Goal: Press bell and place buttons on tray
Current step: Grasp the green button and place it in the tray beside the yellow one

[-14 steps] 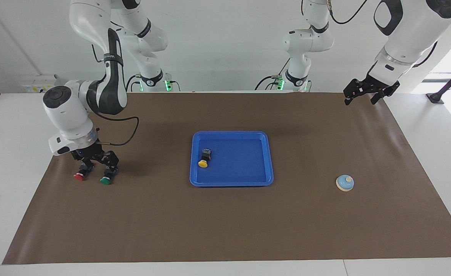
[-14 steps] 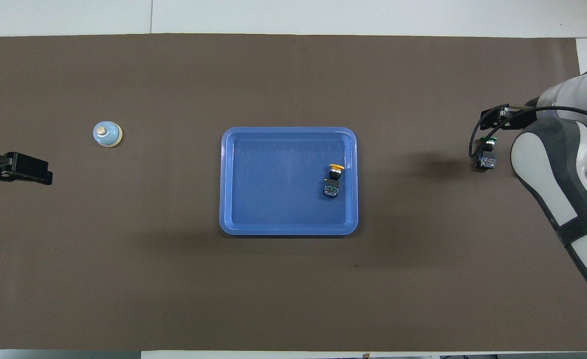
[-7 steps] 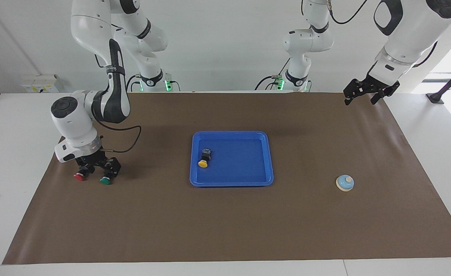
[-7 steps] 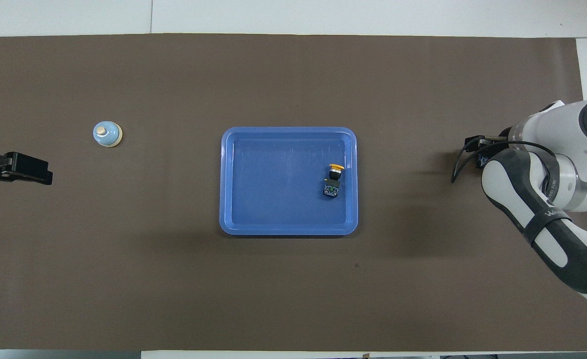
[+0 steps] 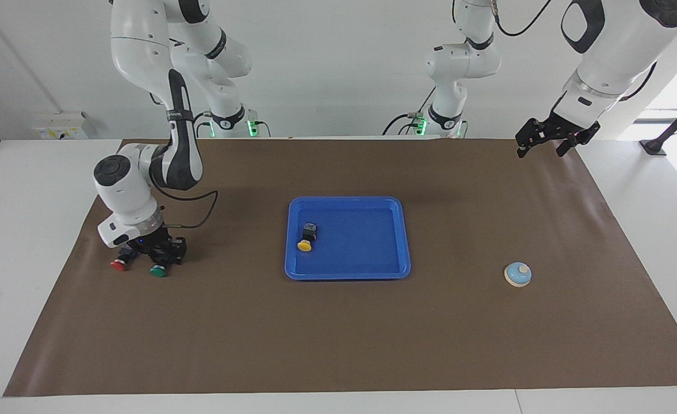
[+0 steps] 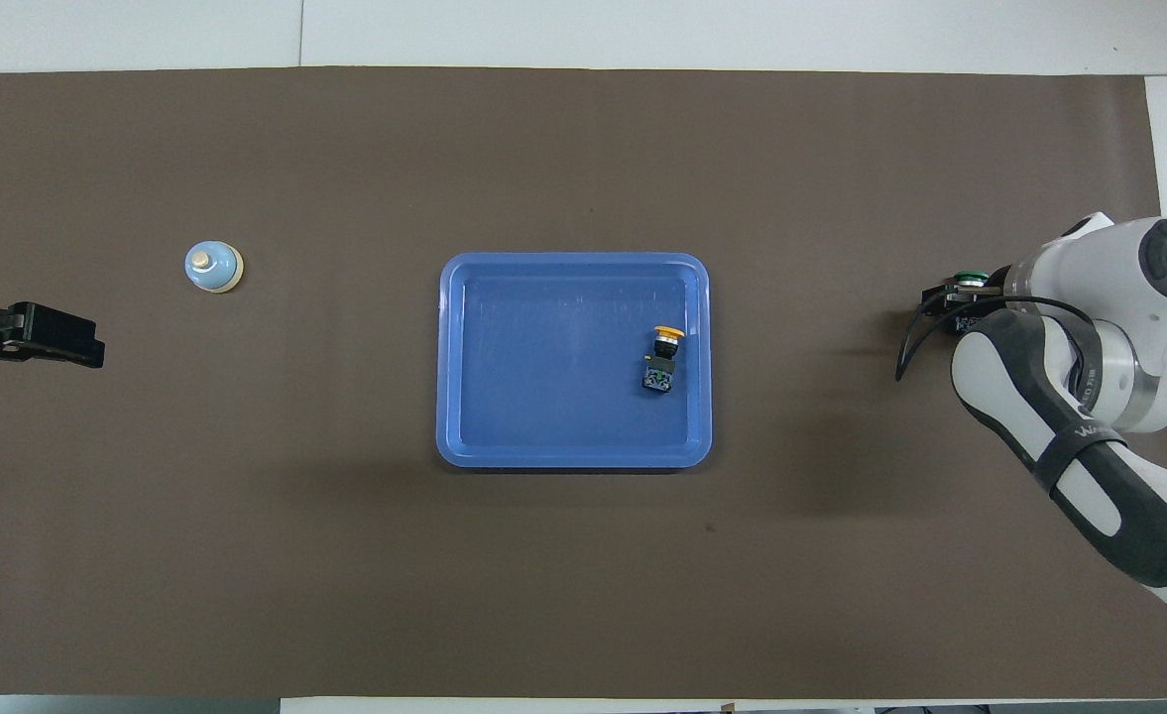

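A blue tray [image 5: 347, 200] [image 6: 573, 259] lies mid-table with the yellow button [image 5: 306, 237] [image 6: 662, 359] on its side in it. The red button [image 5: 119, 264] and the green button [image 5: 157, 270] [image 6: 970, 277] lie side by side on the mat at the right arm's end. My right gripper [image 5: 157, 256] [image 6: 955, 302] is down on the mat, closing on the green button's body. The arm hides the red button in the overhead view. The bell [image 5: 517, 274] [image 6: 213, 268] stands untouched at the left arm's end. My left gripper [image 5: 542, 150] [image 6: 67, 342] waits open, high over the mat's edge.
A brown mat [image 5: 338, 345] covers most of the white table. The right arm's black cable [image 5: 203, 211] loops over the mat between the arm's wrist and the tray.
The right arm's wrist swung a little toward the tray and sank. Its fingers, spread wide over both buttons before, closed in on the green one. The left arm has not moved.
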